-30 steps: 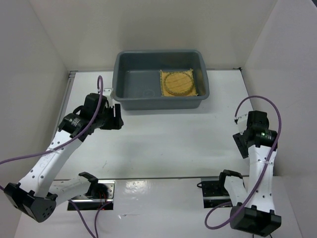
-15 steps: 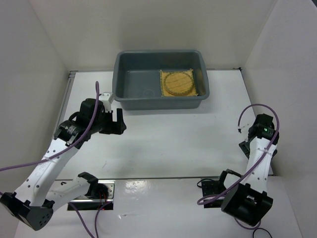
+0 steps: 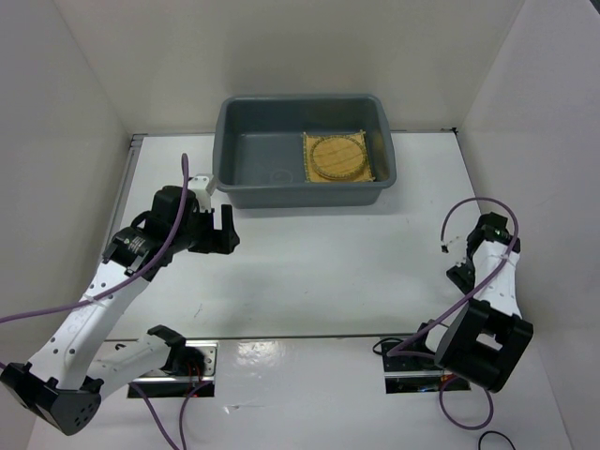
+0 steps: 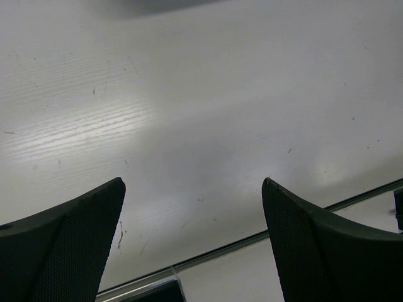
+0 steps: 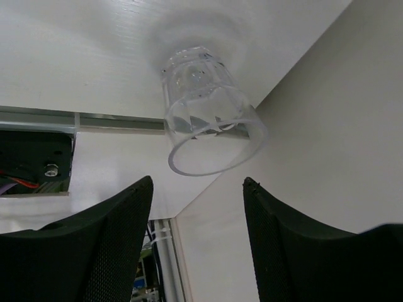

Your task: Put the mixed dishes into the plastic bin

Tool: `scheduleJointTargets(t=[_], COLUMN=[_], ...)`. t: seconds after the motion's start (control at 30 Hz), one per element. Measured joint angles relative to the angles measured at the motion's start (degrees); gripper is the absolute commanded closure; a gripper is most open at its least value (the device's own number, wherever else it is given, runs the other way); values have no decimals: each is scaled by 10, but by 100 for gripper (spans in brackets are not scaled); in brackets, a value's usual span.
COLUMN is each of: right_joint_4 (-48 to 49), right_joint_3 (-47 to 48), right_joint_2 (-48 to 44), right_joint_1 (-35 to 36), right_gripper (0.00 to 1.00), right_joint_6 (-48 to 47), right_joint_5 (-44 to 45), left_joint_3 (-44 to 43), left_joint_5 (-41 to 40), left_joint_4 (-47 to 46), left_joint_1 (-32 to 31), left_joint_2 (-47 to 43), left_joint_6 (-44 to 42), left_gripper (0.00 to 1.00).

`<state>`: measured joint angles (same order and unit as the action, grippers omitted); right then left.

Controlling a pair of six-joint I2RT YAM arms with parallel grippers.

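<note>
**Right arm lines up on a clear cup by the wall**

White surface [image 3: 328, 262], white walls on three sides. Plastic bin [image 3: 300, 195] sits at the far middle. Inside it, right half: square mat [image 3: 311, 174] lying flat, with a round disc [image 3: 338, 157] on top of it. No second disc shows. Left half of the bin looks bare.

Right pincer [image 5: 196, 182] is spread wide and holds nothing. A clear cup [image 5: 208, 126] is just ahead of it. The cup seems to stand on its base, mouth toward the wrist camera, close beside the right side wall [image 5: 327, 126]. It is not yet between the fingers.

Left pincer [image 4: 192, 185] is also spread and empty, hanging over bare surface near the bin's front left corner.

Step in hand, as I judge it: grasp the cup.

- Centre the jaws on the cup body before closing; it sits slightly right of the midline now.
- The outer finger has little room on the wall side, so come in straight.
- Thin clear plastic will likely flex or slip, so close gently, low on the body.
- Lift clear of the rim and release over the bin's open left half.
</note>
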<state>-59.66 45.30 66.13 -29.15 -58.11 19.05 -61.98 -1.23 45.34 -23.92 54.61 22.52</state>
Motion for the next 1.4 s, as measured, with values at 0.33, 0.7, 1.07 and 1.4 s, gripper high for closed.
scheduleJointTargets(t=[0.33, 0.7, 1.07, 1.4], right_joint_4=[29, 60, -53, -143], right_joint_3=[-26, -38, 137, 434], right_joint_2=[13, 76, 20, 64], right_joint_1=[0, 0, 91, 356], right_gripper=[42, 79, 100, 100], right_joint_6=[-31, -25, 33, 175], right_joint_5=[-15, -15, -76, -99], left_joint_3=[0, 2, 11, 23], left_joint_5=[0, -4, -11, -108], left_joint_4=[0, -2, -12, -9], left_joint_1=[0, 0, 0, -23], left_joint_2=[0, -3, -34, -42], left_joint_6=[0, 0, 1, 49], left_gripper=[5, 5, 5, 5])
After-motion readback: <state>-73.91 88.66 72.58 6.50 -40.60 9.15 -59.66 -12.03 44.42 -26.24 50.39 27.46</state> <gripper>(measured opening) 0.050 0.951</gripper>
